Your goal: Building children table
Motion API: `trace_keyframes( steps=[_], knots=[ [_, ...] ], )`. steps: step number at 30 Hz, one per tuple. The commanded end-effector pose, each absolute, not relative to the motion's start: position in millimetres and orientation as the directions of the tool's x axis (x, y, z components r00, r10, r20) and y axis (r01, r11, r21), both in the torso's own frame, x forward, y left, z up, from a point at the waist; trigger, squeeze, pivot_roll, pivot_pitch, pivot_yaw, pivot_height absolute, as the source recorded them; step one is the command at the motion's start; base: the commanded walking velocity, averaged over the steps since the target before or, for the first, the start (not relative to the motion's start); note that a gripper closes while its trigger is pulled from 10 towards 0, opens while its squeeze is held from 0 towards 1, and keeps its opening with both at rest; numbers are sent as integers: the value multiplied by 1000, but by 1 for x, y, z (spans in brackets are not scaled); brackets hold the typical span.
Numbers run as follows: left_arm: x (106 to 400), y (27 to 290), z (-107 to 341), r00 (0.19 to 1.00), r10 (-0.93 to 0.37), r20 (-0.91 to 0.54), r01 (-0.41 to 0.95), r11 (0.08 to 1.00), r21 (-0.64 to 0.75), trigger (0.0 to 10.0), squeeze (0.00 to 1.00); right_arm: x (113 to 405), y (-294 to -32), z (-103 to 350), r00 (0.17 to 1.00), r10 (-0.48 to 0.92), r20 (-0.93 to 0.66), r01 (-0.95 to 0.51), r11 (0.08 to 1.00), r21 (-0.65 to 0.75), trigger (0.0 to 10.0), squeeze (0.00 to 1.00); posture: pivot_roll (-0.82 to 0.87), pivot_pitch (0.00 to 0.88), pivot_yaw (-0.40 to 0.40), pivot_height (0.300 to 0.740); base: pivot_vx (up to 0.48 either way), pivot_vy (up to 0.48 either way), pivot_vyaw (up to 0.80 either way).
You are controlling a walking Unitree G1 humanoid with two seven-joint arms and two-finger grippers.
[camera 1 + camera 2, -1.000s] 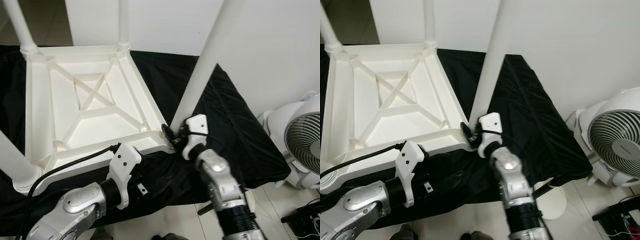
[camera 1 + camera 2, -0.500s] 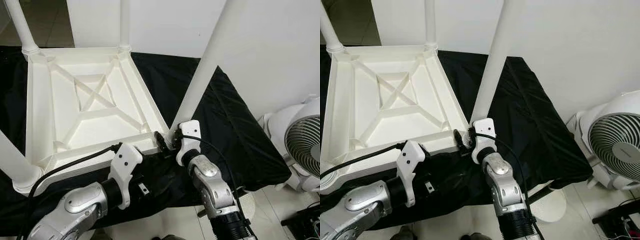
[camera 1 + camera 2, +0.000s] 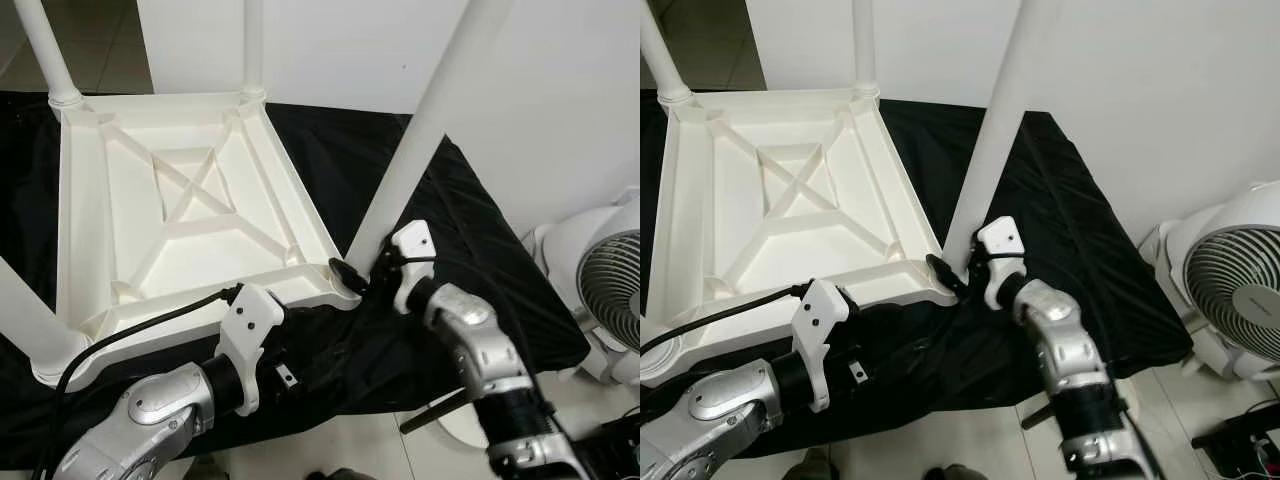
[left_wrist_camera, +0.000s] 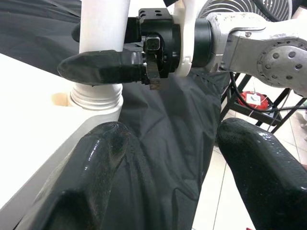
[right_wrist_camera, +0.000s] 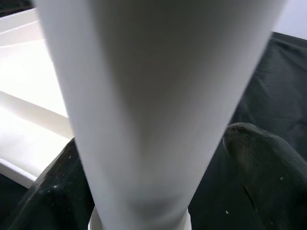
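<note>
The white plastic children's table [image 3: 180, 210] lies upside down on a black cloth [image 3: 470, 250], its ribbed underside facing up and its legs standing skyward from the corner sockets. By its look it is moulded plastic: probably light for its bulk, stiff in the ribbed frame, and smooth enough on the round legs to slip under a weak pinch. The near right leg [image 3: 420, 150] is a long tapered tube, so a hold low down, just above its threaded collar, should give the best control for twisting or seating it; a grip high up would likely lever the socket. The right end effector [image 3: 362, 275] is at exactly that spot, its two black fingers set one on each side of the leg's base where it meets the table corner. In the right wrist view the leg [image 5: 153, 105] runs between the dark fingers [image 5: 268, 163], which sit close beside it, partly closed around it; whether they press hard on it I cannot tell for sure, but it reads as a hold on the leg. The left end effector [image 4: 168, 177] hovers low at the table's near edge, just beside the same corner, its fingers spread apart with nothing between them but cloth. A white fan [image 3: 610, 290] stands on the floor, well apart to the right.
</note>
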State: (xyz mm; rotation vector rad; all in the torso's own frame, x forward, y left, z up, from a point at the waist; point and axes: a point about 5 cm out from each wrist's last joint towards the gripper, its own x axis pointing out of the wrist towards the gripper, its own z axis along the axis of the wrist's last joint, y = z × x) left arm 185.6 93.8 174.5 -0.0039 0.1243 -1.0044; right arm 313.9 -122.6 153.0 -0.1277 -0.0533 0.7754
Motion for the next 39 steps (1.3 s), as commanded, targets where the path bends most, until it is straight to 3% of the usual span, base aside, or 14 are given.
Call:
trace_keyframes(
  steps=[1,2,9,10,11,12,22,27,28,29,32,39],
  knots=[
    [187,93,173,521,-847,-105,847,528,-65,10000,0,314,-128,152,713,701,5,-695,708,-126,10000,0,188,89,-112,740,0,0,0],
    [188,93,174,518,-849,-105,848,526,-62,10000,0,320,-124,153,653,757,-7,-749,644,-152,10000,0,193,89,-100,740,0,0,0],
    [189,94,176,521,-847,-104,847,528,-56,10000,0,324,-113,150,545,837,-47,-829,529,-183,10000,0,203,88,-101,740,0,0,0],
    [189,95,176,523,-846,-104,846,530,-56,10000,0,325,-111,148,523,851,-55,-843,506,-185,4588,0,206,88,-100,740,0,0,0],
    [189,95,176,523,-846,-104,846,530,-56,10000,0,325,-111,148,523,851,-55,-843,506,-185,4588,0,206,88,-100,740,0,0,0],
    [188,94,176,525,-845,-103,845,532,-56,10000,0,325,-111,145,489,870,-60,-862,472,-183,0,0,210,90,-104,740,0,0,0],
    [188,94,177,525,-845,-101,845,532,-56,10000,0,322,-116,138,436,897,-63,-891,421,-169,0,0,209,83,-107,740,0,0,0],
    [188,92,176,519,-849,-100,849,526,-58,10000,0,318,-122,134,481,875,-61,-869,466,-167,0,0,206,77,-111,740,0,0,0],
    [188,92,176,518,-850,-100,849,525,-59,10000,0,318,-123,133,512,856,-70,-852,495,-168,10000,0,204,75,-114,740,0,0,0],
    [188,92,176,518,-850,-100,849,525,-59,10000,0,318,-123,133,512,856,-70,-852,495,-168,10000,0,204,75,-114,740,0,0,0],
    [188,92,174,516,-850,-104,850,523,-61,10000,0,315,-121,132,623,780,-55,-778,611,-145,10000,0,202,71,-121,740,0,0,0],
    [188,91,171,521,-847,-111,847,529,-62,10000,0,303,-108,131,724,690,-5,-688,721,-82,10000,0,201,65,-128,740,0,0,0]
  ],
)
